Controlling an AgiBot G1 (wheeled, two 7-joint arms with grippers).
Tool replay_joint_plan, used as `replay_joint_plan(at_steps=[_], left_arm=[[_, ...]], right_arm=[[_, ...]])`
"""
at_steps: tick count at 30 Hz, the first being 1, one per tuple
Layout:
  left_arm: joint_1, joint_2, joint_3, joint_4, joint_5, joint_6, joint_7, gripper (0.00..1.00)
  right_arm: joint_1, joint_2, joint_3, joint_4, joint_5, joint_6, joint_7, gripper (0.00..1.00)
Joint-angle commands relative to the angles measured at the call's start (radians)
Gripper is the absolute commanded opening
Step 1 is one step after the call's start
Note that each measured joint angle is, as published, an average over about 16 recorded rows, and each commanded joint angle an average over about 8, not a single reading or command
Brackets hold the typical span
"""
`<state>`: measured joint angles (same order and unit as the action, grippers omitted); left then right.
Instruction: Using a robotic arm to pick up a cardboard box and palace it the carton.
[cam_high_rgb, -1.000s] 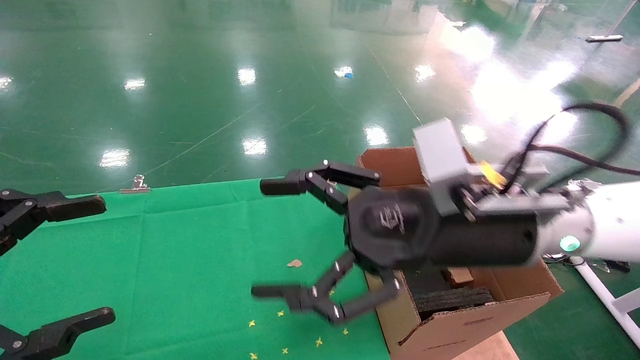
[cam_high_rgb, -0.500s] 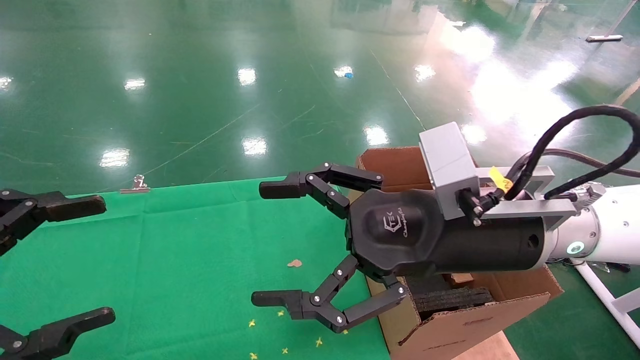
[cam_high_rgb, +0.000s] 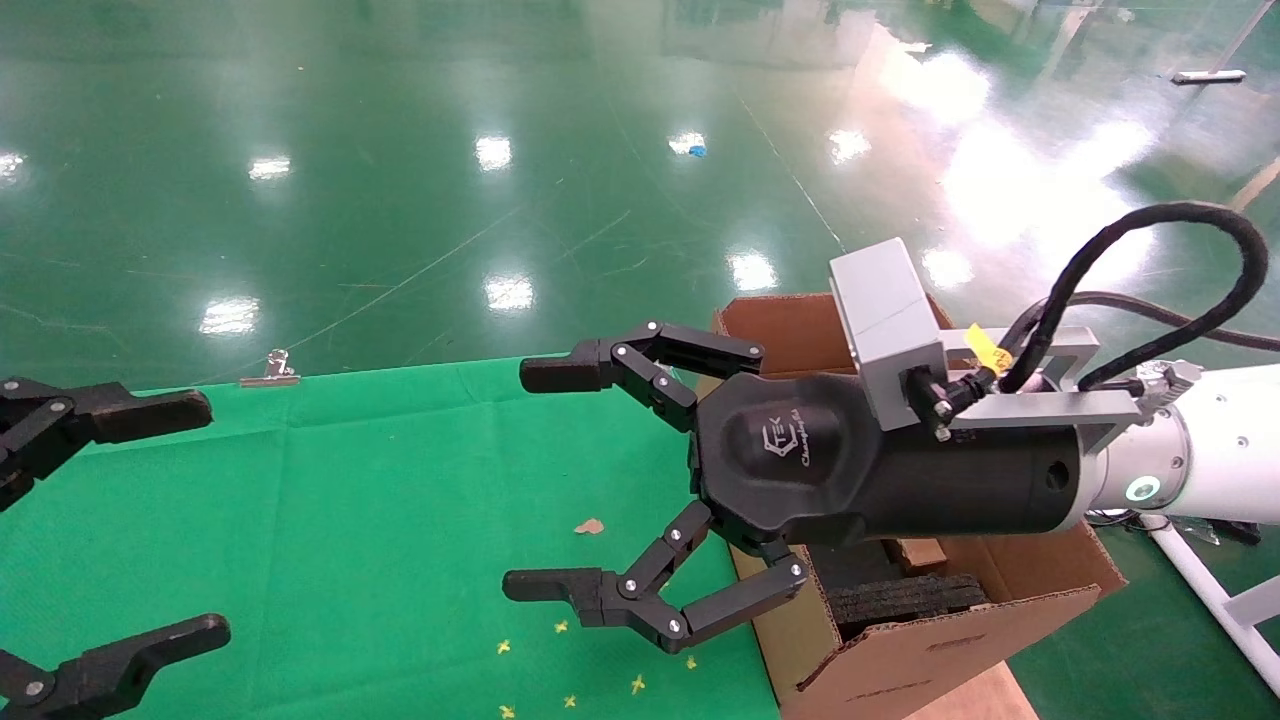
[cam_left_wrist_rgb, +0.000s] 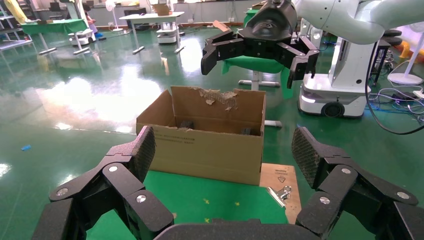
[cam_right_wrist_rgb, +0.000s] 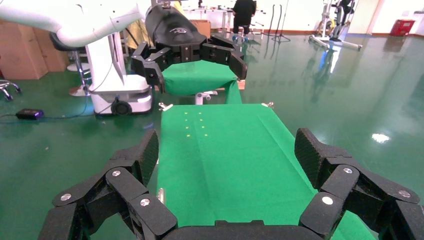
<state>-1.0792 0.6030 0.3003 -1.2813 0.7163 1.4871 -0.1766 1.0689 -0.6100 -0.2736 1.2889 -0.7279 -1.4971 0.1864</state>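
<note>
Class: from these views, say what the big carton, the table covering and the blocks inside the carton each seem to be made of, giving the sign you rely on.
The carton: matte brown corrugated cardboard, judging by its torn, ragged flap edge. The table covering: probably green fabric, matte and slightly creased. The blocks: likely black foam, dull with a ribbed surface, though partly hidden.

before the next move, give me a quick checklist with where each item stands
1. Right gripper open and empty: ok, fingers spread above the green cloth.
2. Left gripper open and empty: ok, parked at the cloth's left edge.
3. Cardboard box located: not ok, none shows on the cloth in any view.
4. Carton open to receive: ok, flaps up, black foam inside.
5. Box already in the carton: cannot tell, the right arm hides much of the inside.
</note>
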Motion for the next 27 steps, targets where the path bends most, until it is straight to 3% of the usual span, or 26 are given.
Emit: replay_joint_plan(at_steps=[1,27], left_arm=[[0.0,0.0,0.0,0.0,0.0,0.0,0.0,1.0],[0.0,0.0,0.0,0.0,0.0,0.0,0.0,1.0]], right_arm=[[0.001,0.0,-0.001,-0.001,-0.001,0.0,0.0,1.0],[0.006,-0.001,-0.007,-0.006,-0.003,0.002,0.002,1.0]])
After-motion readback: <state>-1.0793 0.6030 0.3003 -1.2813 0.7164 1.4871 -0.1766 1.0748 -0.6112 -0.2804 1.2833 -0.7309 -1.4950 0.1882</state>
